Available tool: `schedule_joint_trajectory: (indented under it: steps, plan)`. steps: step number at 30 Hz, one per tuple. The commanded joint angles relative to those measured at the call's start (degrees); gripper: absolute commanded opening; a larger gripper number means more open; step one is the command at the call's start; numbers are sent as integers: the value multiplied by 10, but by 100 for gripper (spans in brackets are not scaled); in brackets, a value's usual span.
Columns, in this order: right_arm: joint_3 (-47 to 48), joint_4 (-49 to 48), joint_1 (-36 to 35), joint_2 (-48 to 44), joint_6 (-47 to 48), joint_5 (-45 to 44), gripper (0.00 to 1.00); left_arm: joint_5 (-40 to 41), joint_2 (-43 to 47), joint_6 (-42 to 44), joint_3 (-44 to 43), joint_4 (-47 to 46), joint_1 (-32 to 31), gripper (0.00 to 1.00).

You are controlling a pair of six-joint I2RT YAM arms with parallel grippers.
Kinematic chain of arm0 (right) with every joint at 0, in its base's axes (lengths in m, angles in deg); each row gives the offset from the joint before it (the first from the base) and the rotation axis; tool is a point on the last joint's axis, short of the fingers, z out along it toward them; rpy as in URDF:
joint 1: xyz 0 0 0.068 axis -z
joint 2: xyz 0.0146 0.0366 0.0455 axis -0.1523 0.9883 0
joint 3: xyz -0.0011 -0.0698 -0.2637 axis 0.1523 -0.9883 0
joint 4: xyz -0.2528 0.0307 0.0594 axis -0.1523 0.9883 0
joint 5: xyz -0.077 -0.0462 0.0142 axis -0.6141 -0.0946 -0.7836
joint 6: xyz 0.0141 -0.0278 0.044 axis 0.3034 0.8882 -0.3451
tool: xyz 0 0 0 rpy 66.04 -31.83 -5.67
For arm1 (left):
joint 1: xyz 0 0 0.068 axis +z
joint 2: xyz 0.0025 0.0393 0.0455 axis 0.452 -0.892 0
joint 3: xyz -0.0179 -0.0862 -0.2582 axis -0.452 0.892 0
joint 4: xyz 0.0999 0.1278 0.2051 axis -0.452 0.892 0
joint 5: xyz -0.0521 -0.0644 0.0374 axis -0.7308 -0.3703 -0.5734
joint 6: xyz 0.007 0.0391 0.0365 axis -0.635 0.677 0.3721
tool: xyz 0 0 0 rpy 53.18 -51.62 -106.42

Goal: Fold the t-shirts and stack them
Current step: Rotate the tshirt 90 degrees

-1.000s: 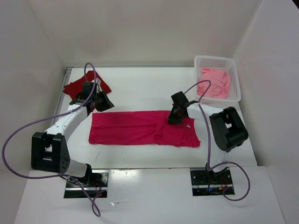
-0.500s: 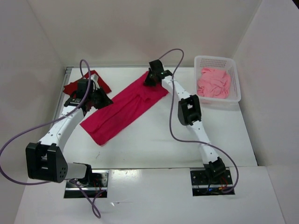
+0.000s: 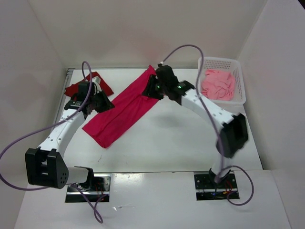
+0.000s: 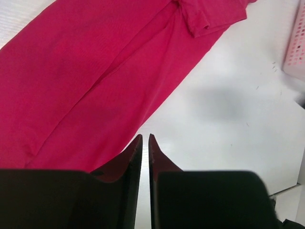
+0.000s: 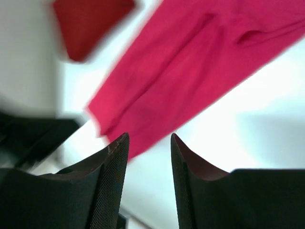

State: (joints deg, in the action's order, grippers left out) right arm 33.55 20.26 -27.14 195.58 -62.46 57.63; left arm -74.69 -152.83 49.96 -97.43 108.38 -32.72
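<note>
crimson t-shirt [image 3: 121, 109]: a long band, laid diagonally on the table [image 3: 190, 138] from near left to far centre.
dark red t-shirt [image 3: 75, 89]: far left, near the band.
salmon pink t-shirt [image 3: 218, 85]: bunched in white basket [image 3: 218, 59], far right.
left gripper [image 4: 144, 137]: at the band's left edge, fingers all but pressed together, nothing between them.
right gripper [image 5: 148, 136]: above the band's far end, fingers spread, empty.

Long t-shirt [image 3: 121, 112] lies diagonal on table [image 3: 167, 138], front-left to back-centre. Small folded t-shirt [image 3: 76, 89] at back-left corner, left of it. Basket [image 3: 238, 71] at back-right, w/ third t-shirt [image 3: 218, 85] inside.
</note>
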Motion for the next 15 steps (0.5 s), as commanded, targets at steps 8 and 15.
schedule_joint_trajectory:
  steps: [8, 15]
  plan:
    - [-294, -294, -190, -65, -179, 56, 0, 30, 56, 29, -22, 14, 3, 0]
    - [-222, -325, -225, 53, -223, 43, 41, 30, 93, 29, 31, 24, 14, 6]
